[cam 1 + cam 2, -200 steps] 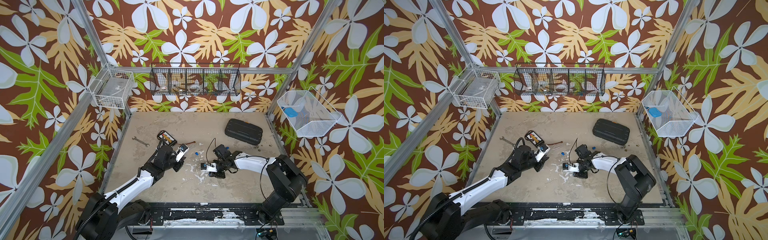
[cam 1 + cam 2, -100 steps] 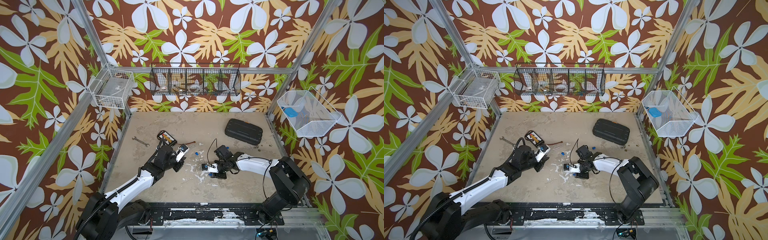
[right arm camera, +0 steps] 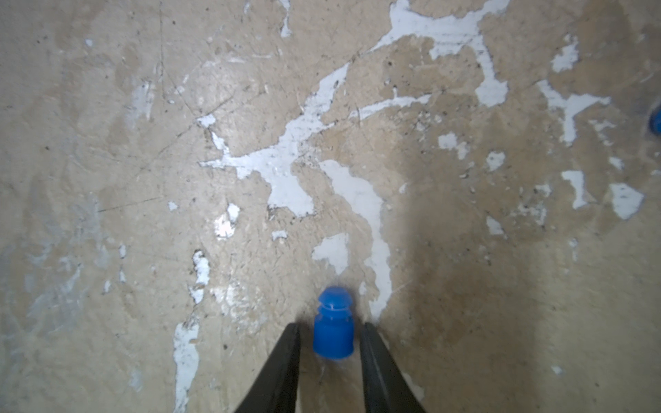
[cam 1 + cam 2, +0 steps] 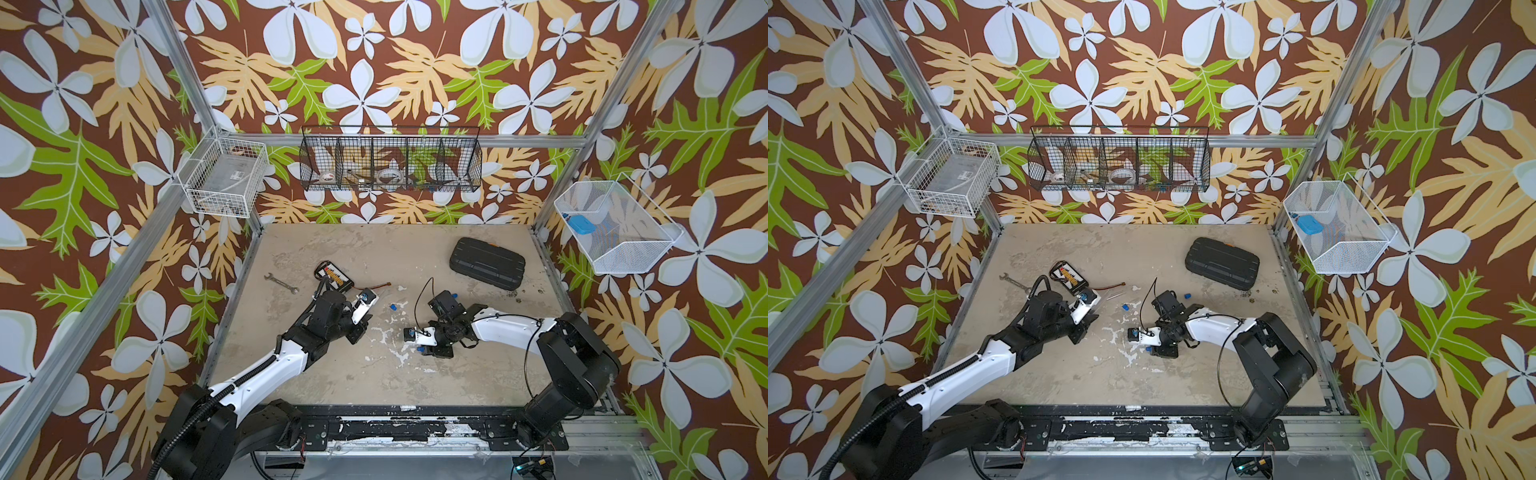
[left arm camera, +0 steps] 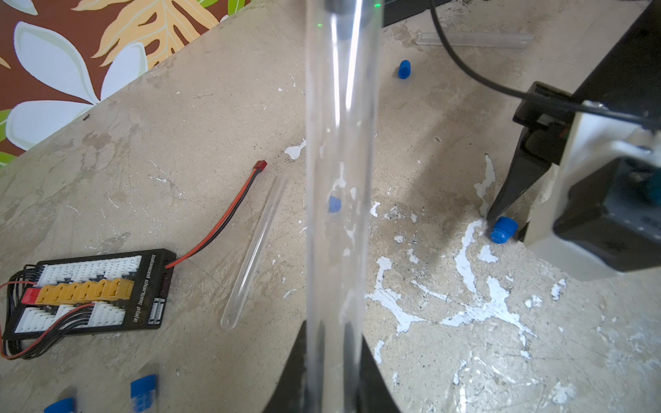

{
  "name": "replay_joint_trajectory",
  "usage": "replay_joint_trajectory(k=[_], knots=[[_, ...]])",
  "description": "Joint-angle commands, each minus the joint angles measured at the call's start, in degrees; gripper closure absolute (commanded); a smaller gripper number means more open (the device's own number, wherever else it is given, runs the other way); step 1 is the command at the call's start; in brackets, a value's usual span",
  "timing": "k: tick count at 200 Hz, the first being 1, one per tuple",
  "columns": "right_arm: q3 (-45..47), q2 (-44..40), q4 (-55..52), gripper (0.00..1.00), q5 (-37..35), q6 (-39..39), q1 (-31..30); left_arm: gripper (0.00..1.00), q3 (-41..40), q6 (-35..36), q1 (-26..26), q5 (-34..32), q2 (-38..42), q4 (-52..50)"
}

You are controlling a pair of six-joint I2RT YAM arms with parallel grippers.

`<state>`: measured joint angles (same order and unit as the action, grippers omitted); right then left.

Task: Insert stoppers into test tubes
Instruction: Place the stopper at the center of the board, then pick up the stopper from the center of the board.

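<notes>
seemingly nothing plugged yet; left end effector (image 5: 332, 361) clamps a test tube (image 5: 339, 143); right end effector (image 3: 329, 327) straddles a stopper (image 3: 334, 339) (jaws apart, not gripping).

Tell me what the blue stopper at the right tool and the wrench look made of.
Stopper: probably moulded plastic or rubber; uniform matte blue, ridged neck under a domed cap. Wrench: likely steel; silvery grey, open-ended, but too small in both top views to judge finish.
</notes>
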<state>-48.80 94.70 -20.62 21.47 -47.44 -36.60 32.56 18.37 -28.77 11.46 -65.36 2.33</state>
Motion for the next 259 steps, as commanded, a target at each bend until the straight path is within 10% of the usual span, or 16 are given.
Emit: replay_joint_trajectory(k=[1, 259], knots=[[-0.2, 0.3, -0.6, 0.69, -0.3, -0.4, 0.0, 1.0, -0.1, 0.4, 0.0, 0.5, 0.1, 0.8], [-3.0, -11.1, -7.7, 0.85, 2.0, 6.7, 0.0, 1.0, 1.2, 10.2, -0.4, 4.4, 1.8, -2.8]])
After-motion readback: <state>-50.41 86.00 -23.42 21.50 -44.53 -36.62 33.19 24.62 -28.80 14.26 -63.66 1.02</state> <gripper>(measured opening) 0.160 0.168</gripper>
